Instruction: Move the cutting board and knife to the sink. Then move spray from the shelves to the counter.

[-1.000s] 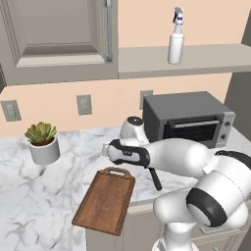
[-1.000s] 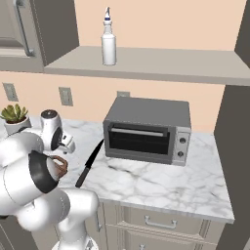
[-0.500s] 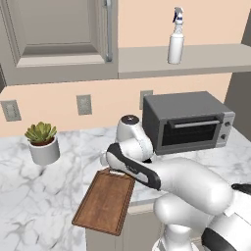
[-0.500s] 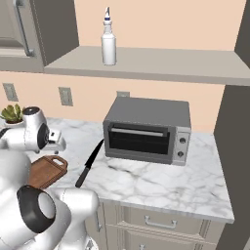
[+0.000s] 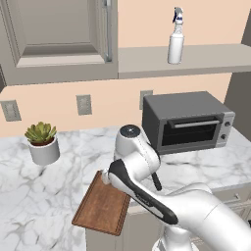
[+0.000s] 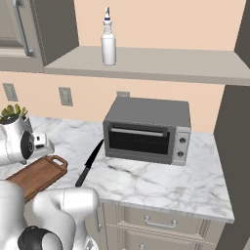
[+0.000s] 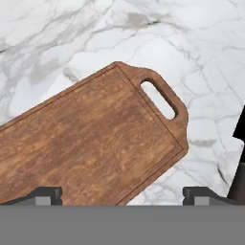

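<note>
Counter (image 6: 161, 183): white marble with grey veins, over beige-grey panelled cabinets; peach wall behind with wall outlets (image 5: 84, 104).
Shelves (image 6: 146, 66): long grey slab above the counter, next to a grey cabinet door (image 5: 54, 34).
Spray (image 6: 108, 43): upright on the shelves, above the toaster oven.
Toaster oven (image 6: 146, 129): dark grey, door closed, at the back of the counter.
Potted plant (image 5: 42, 143): succulent in a white pot, well left of the board.
Cutting board (image 7: 91, 143): flat on the counter at its front edge (one corner overhangs in the left base view); cut-out handle toward the knife.
Knife (image 6: 90, 163): flat on the marble between board and oven, just beside the board.
Gripper (image 7: 122, 194): above the board, jaws spread wide, empty.
</note>
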You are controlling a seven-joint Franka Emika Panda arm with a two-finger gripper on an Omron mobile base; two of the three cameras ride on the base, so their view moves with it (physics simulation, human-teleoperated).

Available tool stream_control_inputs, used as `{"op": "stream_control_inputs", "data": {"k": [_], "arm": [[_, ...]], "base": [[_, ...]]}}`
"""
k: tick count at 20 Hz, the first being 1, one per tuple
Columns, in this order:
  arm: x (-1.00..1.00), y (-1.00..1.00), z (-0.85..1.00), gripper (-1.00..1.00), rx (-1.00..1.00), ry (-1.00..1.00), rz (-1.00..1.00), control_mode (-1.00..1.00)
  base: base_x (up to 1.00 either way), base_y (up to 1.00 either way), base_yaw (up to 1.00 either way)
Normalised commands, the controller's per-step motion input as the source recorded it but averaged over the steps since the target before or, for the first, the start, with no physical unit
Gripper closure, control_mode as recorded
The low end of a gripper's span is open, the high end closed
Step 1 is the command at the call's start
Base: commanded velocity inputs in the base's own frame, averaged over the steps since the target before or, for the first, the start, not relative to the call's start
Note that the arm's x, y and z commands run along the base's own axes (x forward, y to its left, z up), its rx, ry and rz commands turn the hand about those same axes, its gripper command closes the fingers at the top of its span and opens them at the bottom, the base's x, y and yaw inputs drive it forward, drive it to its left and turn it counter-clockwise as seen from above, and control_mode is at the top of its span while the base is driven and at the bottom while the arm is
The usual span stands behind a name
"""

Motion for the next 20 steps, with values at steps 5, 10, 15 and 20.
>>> {"op": "stream_control_inputs", "data": {"k": [5,10,15,20], "arm": [[-0.59,0.17,0.02,-1.0,-0.04,-0.04,0.23,-1.0],[-0.49,0.15,0.04,-1.0,-0.06,-0.01,0.2,-1.0],[-0.44,0.19,0.0,-1.0,-0.16,0.0,0.13,-1.0],[-0.39,0.22,-0.01,-1.0,-0.15,0.0,0.12,-1.0]], "base": [[0.0,0.0,0.0],[0.0,0.0,0.0],[0.0,0.0,0.0],[0.0,0.0,0.0]]}}
